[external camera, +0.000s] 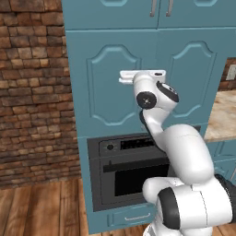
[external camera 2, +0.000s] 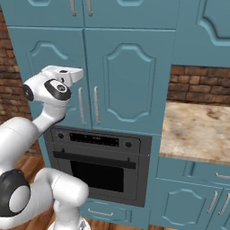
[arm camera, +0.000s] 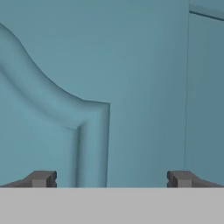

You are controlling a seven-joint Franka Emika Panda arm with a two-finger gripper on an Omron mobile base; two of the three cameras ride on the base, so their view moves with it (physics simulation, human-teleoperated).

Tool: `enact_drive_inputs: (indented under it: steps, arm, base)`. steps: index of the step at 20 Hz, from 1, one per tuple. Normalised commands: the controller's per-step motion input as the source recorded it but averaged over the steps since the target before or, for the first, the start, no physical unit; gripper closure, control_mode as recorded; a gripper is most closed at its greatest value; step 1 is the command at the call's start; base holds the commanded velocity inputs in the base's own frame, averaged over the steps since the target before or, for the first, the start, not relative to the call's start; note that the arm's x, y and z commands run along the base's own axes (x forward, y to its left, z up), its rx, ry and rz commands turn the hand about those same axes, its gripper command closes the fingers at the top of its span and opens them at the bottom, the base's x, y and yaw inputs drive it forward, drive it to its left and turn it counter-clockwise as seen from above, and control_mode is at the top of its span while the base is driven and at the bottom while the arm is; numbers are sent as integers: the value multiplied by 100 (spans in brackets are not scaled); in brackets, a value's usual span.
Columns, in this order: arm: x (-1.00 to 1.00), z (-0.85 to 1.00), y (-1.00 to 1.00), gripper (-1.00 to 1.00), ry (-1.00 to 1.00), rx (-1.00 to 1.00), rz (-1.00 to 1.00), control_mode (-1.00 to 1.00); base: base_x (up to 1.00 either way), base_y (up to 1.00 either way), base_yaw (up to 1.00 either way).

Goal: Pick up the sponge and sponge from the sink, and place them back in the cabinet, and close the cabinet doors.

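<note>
Facing the nearly shut cabinet doors (external camera 2: 90,76) above the black oven (external camera 2: 101,164), I hold my hand (arm camera: 111,178) close against the left door's curved moulding (arm camera: 87,131), fingers (arm camera: 41,178) spread wide, gripping nothing.

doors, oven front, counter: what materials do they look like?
Doors: painted wood by the look, matte teal with routed curved mouldings; slim metallic handles. Oven: black metal front, likely a glass window, glossy dark pane. Counter: polished stone, probably marble, mottled tan veining. All rendered, so this rests on looks alone.
</note>
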Motion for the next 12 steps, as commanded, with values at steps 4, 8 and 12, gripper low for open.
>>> enact_drive_inputs:
  steps: [4,8,12]
  arm:
    - [28,0,0,-100,0,0,1,-100]
    - [30,0,0,-100,0,0,1,-100]
    - [30,0,0,-100,0,0,2,-100]
  base:
    - [0,0,0]
    - [0,0,0]
    - [0,0,0]
